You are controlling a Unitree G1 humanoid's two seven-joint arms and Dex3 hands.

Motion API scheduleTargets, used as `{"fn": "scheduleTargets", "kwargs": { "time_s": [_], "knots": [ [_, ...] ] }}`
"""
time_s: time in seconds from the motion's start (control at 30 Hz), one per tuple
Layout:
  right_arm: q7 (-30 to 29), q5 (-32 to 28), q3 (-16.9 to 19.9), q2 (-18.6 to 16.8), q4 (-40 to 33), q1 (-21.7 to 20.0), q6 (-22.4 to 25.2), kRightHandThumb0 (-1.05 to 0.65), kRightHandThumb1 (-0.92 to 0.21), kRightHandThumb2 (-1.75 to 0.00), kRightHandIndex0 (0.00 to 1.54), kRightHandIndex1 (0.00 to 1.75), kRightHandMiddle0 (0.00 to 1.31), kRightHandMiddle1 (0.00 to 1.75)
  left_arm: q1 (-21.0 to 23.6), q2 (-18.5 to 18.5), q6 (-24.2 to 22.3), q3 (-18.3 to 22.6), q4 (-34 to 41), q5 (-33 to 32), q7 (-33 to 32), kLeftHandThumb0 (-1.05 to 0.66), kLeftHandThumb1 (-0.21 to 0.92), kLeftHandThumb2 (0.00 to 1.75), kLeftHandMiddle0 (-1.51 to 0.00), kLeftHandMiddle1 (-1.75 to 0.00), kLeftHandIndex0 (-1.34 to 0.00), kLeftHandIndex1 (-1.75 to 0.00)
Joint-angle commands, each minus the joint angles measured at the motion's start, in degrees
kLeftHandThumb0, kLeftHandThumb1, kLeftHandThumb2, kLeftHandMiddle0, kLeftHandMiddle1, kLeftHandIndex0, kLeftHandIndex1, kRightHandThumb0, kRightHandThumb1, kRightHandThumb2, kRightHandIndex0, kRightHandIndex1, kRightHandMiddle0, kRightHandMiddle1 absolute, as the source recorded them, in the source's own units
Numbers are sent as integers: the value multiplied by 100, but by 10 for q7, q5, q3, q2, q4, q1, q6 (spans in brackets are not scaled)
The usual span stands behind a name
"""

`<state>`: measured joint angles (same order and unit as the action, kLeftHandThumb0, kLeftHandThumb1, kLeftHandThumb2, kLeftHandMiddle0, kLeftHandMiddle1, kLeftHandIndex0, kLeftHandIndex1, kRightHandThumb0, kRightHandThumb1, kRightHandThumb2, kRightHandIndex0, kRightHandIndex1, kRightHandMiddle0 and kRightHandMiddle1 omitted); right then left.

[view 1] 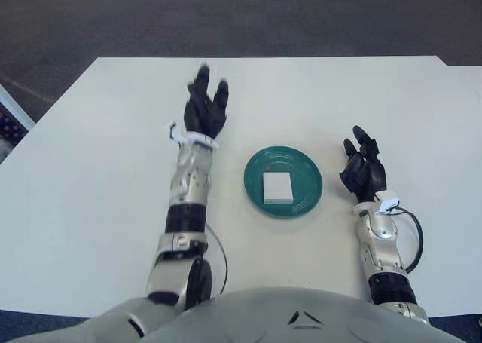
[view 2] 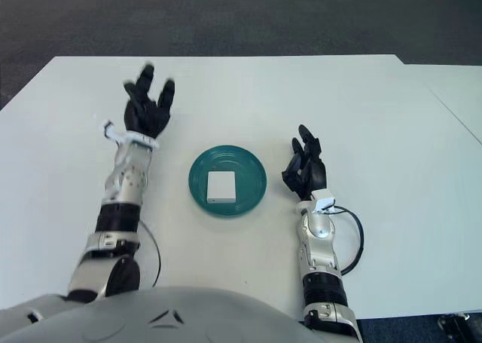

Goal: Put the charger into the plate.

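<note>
charger [view 1: 276, 186] sits flat in the middle of the green plate [view 1: 309, 179], so it looks done. left hand [view 1: 205, 111] empty beside it, fingers spread; right hand [view 1: 363, 169] loosely open too.

1. My left hand [view 1: 205, 109] hangs open, left of the plate [view 1: 303, 200], bare table [view 1: 90, 154] between.
2. My right hand [view 1: 363, 168] shows right of the plate, apart.
3. Only the charger [view 1: 276, 186] lies in the plate.
</note>
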<state>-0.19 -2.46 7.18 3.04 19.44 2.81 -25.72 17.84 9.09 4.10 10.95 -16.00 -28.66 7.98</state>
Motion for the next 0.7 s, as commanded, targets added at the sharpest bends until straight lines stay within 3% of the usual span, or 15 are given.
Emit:
{"fn": "scheduleTargets", "kwargs": {
  "time_s": [0.0,0.13,0.3,0.47,0.67],
  "knots": [
    [-2,8,-6,-5,23,21,18,-91,-92,-102,22,0,0,37,-54,62,69,-11,-11,37,-28,-105,92,94,0,0,0,0],
    [1,10,-8,-5,25,20,21,-91,-92,-102,21,0,0,36,-110,56,105,-65,-22,119,-59,-105,92,96,0,0,0,0],
    [9,3,-7,-8,32,14,24,-90,-92,-101,21,0,0,36,-136,-11,99,-110,-34,177,-37,-105,92,99,0,0,0,0],
    [15,-2,-6,-13,39,9,19,-88,-92,-100,21,0,0,36,-144,-46,113,-118,-52,205,-18,-105,92,103,0,0,0,0],
    [15,-2,-8,-22,45,5,14,-88,-92,-100,20,0,0,35,-141,-85,143,-121,-99,275,-38,-105,92,109,0,0,0,0]
  ]
}}
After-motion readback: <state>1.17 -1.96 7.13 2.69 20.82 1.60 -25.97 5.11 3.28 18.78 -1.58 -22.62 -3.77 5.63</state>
